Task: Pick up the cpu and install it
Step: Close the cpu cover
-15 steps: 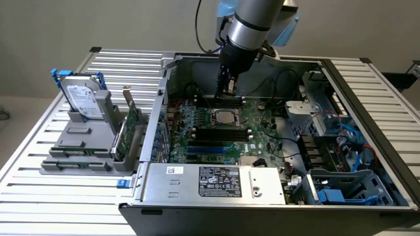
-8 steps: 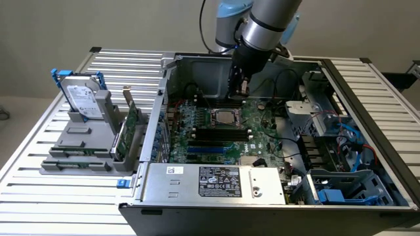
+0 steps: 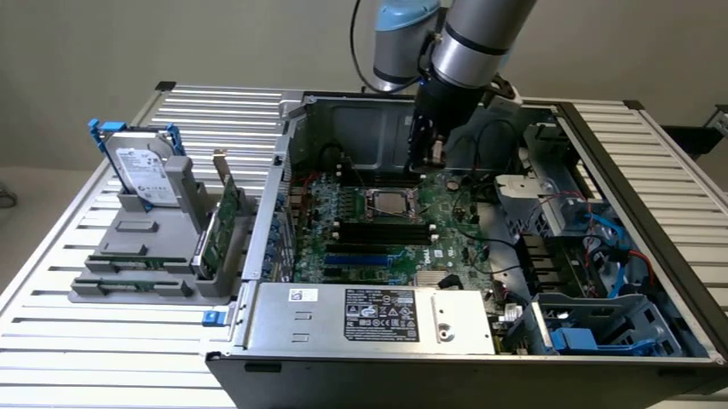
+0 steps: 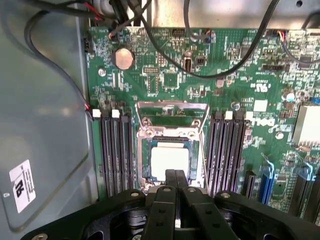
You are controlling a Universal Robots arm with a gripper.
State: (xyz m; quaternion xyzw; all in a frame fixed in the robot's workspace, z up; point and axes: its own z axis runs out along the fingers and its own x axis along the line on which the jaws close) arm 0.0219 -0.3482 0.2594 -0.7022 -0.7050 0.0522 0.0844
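The cpu (image 4: 169,159), a small pale silver square, lies flat in the motherboard socket (image 4: 148,160), whose metal load frame (image 4: 172,106) is swung open beside it. In the exterior view the cpu (image 3: 388,204) sits mid-board inside the open computer case. My gripper (image 4: 176,176) hangs above the socket's edge with its black fingers pressed together and nothing between them. In the exterior view the gripper (image 3: 420,169) points down just behind the cpu, a little above the board.
Black memory slots (image 4: 116,150) flank the socket on both sides. Loose black cables (image 4: 220,70) cross the board. A grey stand at the exterior view's left holds a hard drive (image 3: 142,175) and green cards (image 3: 228,223). The power supply box (image 3: 370,315) closes the case's near side.
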